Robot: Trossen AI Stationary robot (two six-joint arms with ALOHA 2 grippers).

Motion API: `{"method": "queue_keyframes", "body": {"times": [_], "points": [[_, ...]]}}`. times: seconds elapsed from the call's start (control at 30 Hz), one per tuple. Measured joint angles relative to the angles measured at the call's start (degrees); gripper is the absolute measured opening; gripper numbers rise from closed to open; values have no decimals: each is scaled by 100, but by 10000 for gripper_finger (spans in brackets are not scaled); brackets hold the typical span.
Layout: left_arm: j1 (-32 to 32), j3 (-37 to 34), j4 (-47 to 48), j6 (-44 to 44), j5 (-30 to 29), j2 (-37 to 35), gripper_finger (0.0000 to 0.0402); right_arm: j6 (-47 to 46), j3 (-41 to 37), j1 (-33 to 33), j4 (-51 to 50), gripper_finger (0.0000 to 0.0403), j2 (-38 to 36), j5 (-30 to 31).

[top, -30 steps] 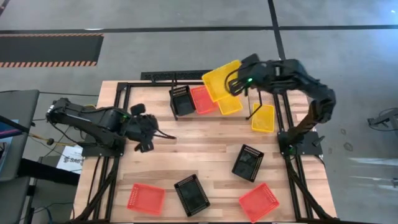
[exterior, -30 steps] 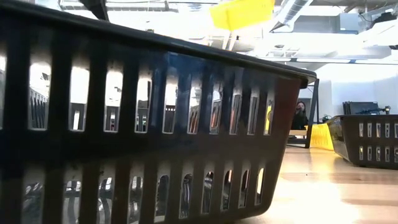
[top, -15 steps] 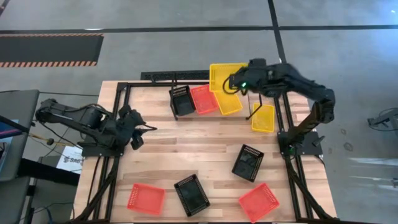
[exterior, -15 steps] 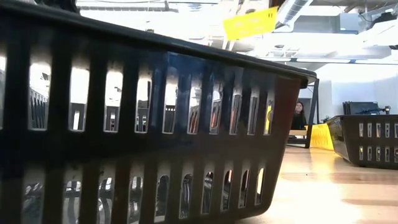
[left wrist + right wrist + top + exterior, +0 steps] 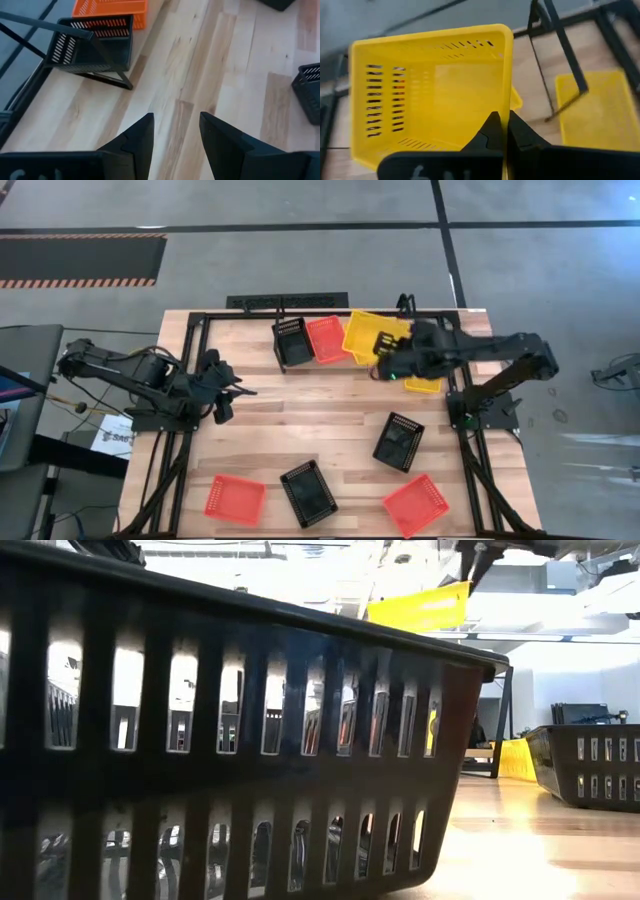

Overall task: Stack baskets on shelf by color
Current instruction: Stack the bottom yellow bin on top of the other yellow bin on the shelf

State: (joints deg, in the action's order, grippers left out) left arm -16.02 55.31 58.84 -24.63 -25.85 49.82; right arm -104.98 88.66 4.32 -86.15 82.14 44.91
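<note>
Right claw (image 5: 501, 131) pinches yellow basket (image 5: 432, 90), seemingly over shelf (image 5: 405, 330)

A black basket (image 5: 240, 750) fills the foreground; a yellow basket (image 5: 420, 610) hangs above.

Lighting: even, bright, overhead; no hard shadows on the tabletop (image 5: 320, 420), only faint soft ones under the arms.
Low view: strongly backlit; ceiling and far wall blown out white; nearest black basket (image 5: 230, 740) fills the picture, dark and soft, its slots showing bright gaps; warm sheen on the wood at right.
Right wrist view: background blurred; held yellow basket (image 5: 430, 90) fairly sharp, edges clear.
Left wrist view: sharper on the planks; near fingers (image 5: 135, 140) soft.
</note>
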Motion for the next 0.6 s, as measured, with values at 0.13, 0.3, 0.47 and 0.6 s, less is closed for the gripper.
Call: {"method": "queue_keyframes", "body": {"times": [0.13,0.3,0.47,0.6], "points": [[1,0,10,101,-35,0,146,-1021,-908,500,571,3,-371,545],[104,0,14,191,-24,0,146,-1804,-1835,745,1459,3,-405,650],[281,0,13,372,-1,0,146,-2124,-2070,515,1782,3,-134,816],[437,0,13,518,108,1,146,-2022,-2066,170,2097,3,-31,1232]]}}
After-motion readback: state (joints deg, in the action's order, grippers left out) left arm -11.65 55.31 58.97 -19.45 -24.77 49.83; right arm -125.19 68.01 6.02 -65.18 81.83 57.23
